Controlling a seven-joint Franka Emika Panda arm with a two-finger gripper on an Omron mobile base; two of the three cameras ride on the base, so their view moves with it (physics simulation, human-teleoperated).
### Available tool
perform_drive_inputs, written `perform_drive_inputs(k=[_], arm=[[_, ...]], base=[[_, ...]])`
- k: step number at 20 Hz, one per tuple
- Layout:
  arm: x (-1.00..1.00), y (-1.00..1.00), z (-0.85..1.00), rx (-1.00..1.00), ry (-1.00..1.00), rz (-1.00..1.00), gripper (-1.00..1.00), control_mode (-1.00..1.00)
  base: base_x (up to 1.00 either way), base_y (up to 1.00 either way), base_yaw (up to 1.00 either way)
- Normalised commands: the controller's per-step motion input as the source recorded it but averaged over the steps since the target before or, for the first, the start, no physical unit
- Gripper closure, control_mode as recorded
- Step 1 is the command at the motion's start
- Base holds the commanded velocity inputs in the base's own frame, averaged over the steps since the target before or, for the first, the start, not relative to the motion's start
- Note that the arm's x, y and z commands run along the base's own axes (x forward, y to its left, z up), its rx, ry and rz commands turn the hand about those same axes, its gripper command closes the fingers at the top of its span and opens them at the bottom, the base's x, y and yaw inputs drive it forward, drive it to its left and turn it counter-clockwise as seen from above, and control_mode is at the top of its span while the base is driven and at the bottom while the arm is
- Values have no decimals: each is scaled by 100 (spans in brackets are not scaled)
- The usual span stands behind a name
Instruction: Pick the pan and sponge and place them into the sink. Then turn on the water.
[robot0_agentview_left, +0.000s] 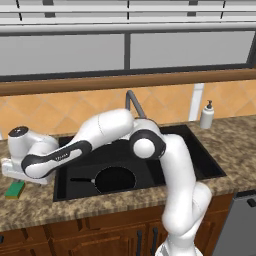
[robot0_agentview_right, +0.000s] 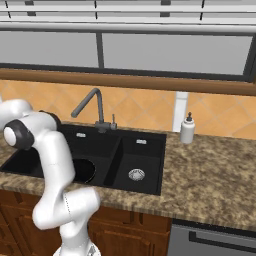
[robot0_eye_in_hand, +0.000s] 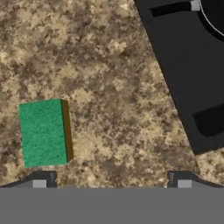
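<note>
While our gripper (robot0_eye_in_hand: 111, 179) hangs with jaws spread wide and empty, we see the sponge (robot0_eye_in_hand: 45, 132) flat on the counter (robot0_eye_in_hand: 109, 87) left of the sink (robot0_agentview_left: 75, 190), beside our left fingertip.

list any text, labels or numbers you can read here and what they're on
Arm link: small dark marking, too blurred to read.
Soap bottle: no label.
Sponge, pan, sink, faucet: no text.
No readable words or numbers anywhere.

White soap dispenser (robot0_agentview_left: 207, 115) on counter (robot0_agentview_left: 235, 145)
</note>
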Motion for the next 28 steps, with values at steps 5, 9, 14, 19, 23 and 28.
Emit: perform_drive_inputs(k=[5,9,14,19,23,28], arm=[[0,37,-8,0,1,8,-100,-100],[0,31,-14,0,0,3,-100,-100],[5,6,-19,0,0,0,-100,-100],[16,2,-21,0,0,0,-100,-100],[20,18,-11,0,2,0,-100,-100],[19,31,-2,0,4,0,-100,-100]], base=[[0,0,0],[0,0,0],[0,0,0],[0,0,0],[0,0,0],[0,0,0]])
